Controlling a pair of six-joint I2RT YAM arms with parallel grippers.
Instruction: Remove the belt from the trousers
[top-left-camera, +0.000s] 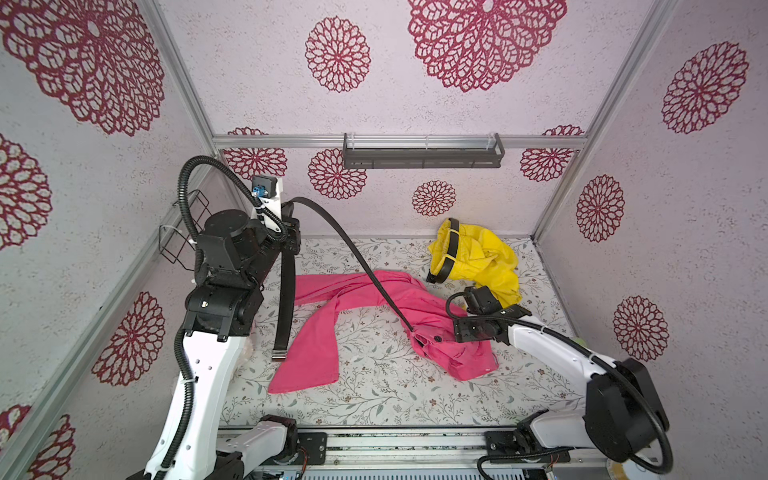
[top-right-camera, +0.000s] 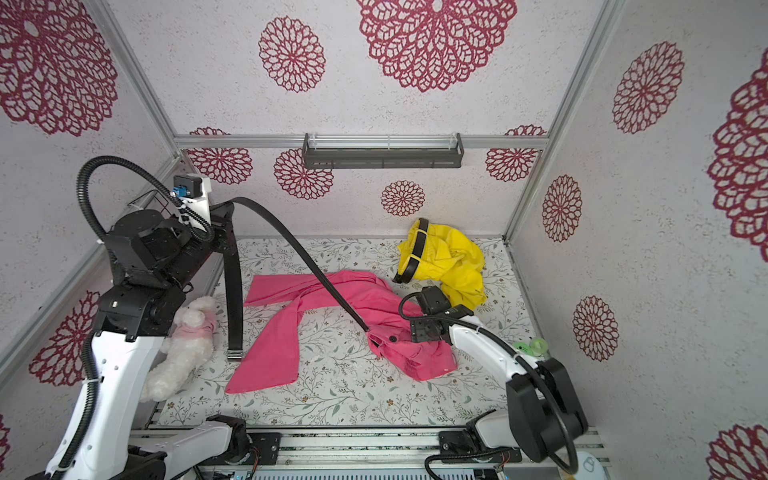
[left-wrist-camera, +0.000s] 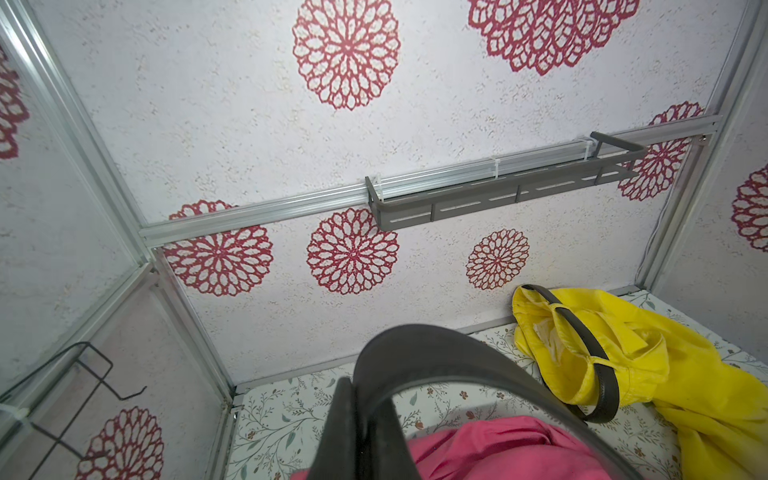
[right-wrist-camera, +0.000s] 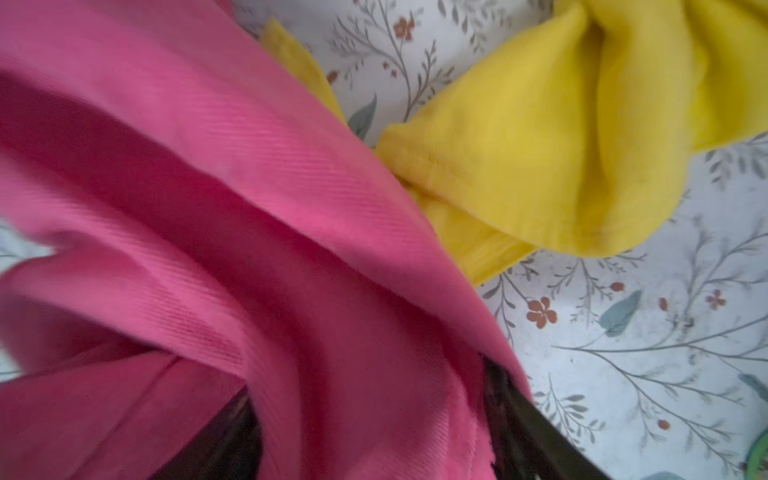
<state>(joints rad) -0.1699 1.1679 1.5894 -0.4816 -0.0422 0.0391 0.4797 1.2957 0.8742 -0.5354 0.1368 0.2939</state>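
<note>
The pink trousers (top-left-camera: 320, 332) (top-right-camera: 274, 340) lie spread on the floral table. A black belt (top-left-camera: 353, 249) (top-right-camera: 299, 249) arcs from their waistband up to my left gripper (top-left-camera: 291, 237) (top-right-camera: 224, 239), raised at the back left and shut on it. The belt's buckle end (top-left-camera: 280, 355) hangs down to the table. In the left wrist view the gripper (left-wrist-camera: 363, 399) pinches the strap (left-wrist-camera: 436, 349). My right gripper (top-left-camera: 449, 332) (top-right-camera: 405, 332) presses on the waist. In the right wrist view it (right-wrist-camera: 365, 407) stands wide, with pink cloth (right-wrist-camera: 208, 166) bunched between the fingers.
Yellow trousers (top-left-camera: 478, 257) with a second dark belt (top-left-camera: 446, 257) lie at the back right, close behind my right arm. A white plush bunny (top-right-camera: 183, 345) sits by the left arm's base. A grey shelf (top-left-camera: 424, 158) hangs on the back wall and a wire basket (top-left-camera: 183, 232) on the left wall.
</note>
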